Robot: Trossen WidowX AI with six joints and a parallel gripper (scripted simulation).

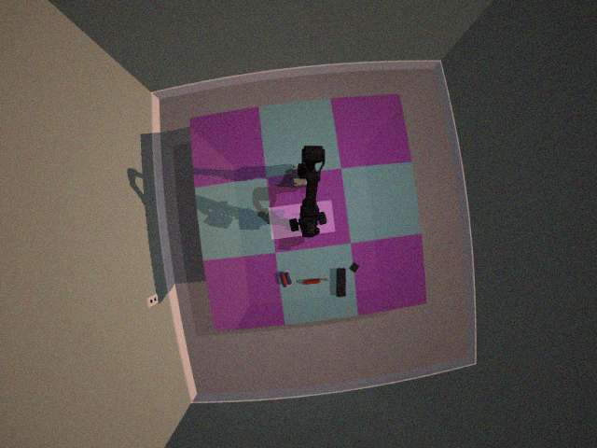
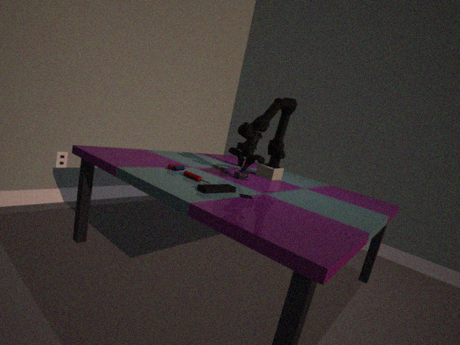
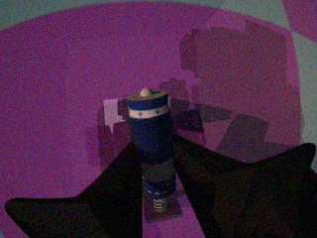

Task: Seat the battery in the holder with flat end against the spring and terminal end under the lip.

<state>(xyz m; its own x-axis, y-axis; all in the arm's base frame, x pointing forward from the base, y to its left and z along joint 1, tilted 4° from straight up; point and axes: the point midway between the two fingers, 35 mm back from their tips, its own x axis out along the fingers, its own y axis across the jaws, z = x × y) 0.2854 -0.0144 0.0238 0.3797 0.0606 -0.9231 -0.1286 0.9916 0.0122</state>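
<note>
The blue battery (image 3: 153,131) is held between the fingers of my gripper (image 3: 153,144) (image 2: 242,170), which is shut on it. In the wrist view its terminal end points to the top of the picture, with the end face and nub showing, and its flat end is by the coiled spring (image 3: 159,204). The battery is over the dark holder (image 3: 165,216) (image 2: 241,175) and hides most of it, including the lip. Whether the battery touches the holder floor or the spring cannot be told. In the top view the arm covers both battery and holder.
A red and blue item (image 1: 285,278) (image 2: 175,167), a red-handled screwdriver (image 1: 312,281) (image 2: 192,175), a black block (image 1: 340,282) (image 2: 216,188) and a small dark square piece (image 1: 354,266) (image 2: 246,195) lie away from the gripper. A pale block (image 2: 270,172) stands by the arm's base.
</note>
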